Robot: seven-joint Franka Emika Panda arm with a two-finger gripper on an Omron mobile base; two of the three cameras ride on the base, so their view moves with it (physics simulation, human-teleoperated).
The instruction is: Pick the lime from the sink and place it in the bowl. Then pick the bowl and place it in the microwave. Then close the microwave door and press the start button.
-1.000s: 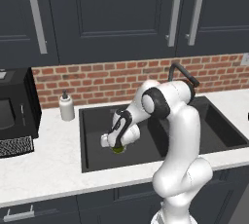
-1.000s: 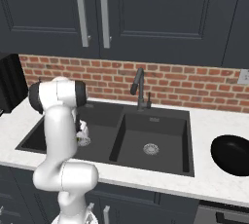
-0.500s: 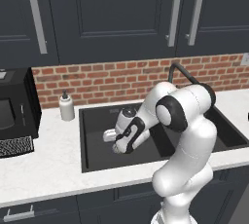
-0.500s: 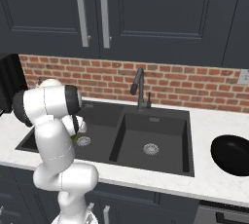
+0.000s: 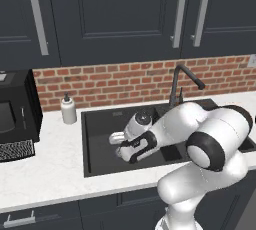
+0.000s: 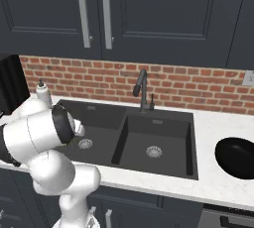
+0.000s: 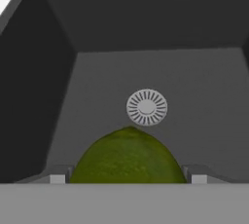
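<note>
Dark cabinets and a red brick backsplash rise behind the pale counter [image 5: 45, 169], where the sink [image 6: 163, 162] sits with its gooseneck faucet [image 6: 142, 89]. The arm reaches down into the left basin. From the hand view, the lime [image 7: 129, 157] is held above the basin floor and its round drain strainer [image 7: 147, 106], between the gripper [image 7: 127, 178] fingers, which stand spread wide either side. The black bowl [image 6: 238, 157] rests on the counter right of the sink.

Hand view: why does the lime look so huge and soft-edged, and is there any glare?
In the hand view the lime sits right against the lens, so it swells and its edge softens; the drain strainer beyond stays crisp. Lighting is flat, without glare. In the right base view the bowl shows only a faint sheen.
</note>
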